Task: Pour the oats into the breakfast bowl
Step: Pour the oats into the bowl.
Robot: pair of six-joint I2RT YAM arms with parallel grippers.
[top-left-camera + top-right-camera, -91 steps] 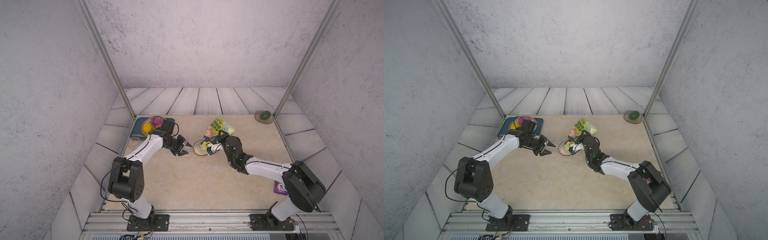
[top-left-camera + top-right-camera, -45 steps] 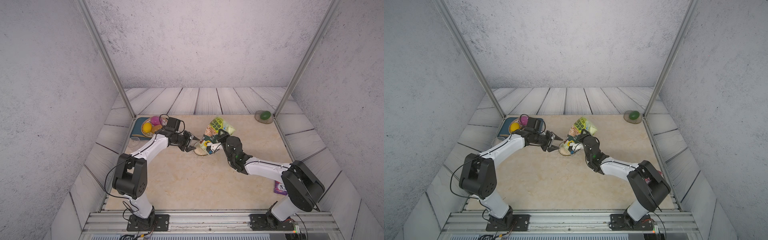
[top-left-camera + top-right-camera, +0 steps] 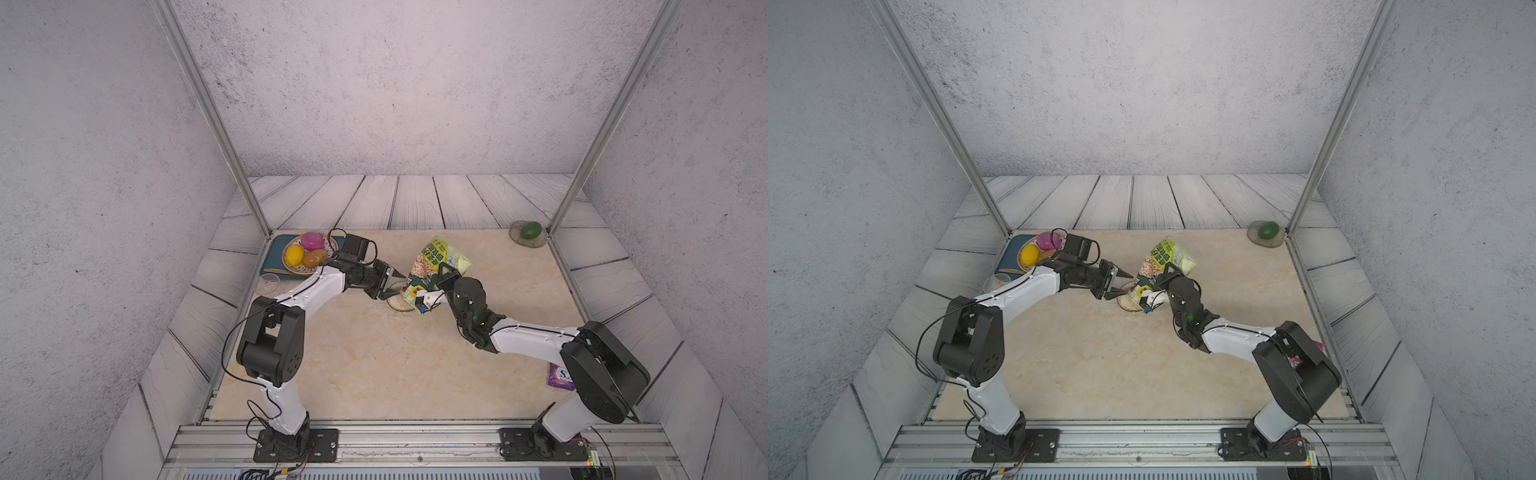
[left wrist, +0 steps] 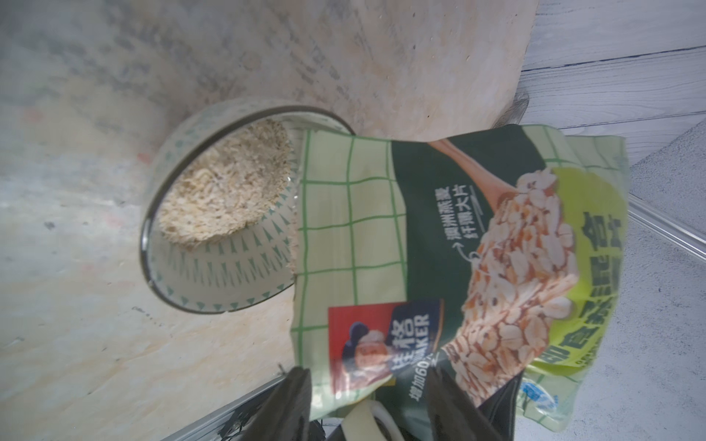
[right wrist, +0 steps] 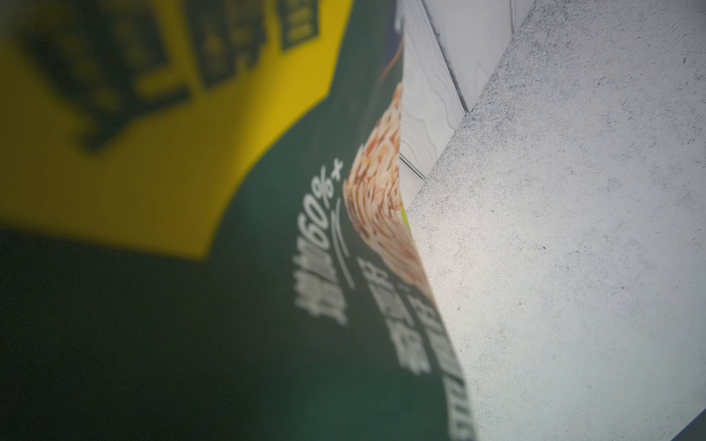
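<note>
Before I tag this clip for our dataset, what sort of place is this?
Likely a walled robot test cell staged as a breakfast table, not a real kitchen: plain grey panels, a metal base rail, and an oat bag tipped over a bowl.

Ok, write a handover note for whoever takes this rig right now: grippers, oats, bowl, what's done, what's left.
Right gripper: shut on the tall yellow-green plastic oat bag, tilted mouth-down over the small round white patterned bowl.
Left gripper: open, beside the bag's mouth.
Done: pale beige oat flakes already lie in the bowl.
Left: probably finish pouring, then right the bag and set it down.
</note>
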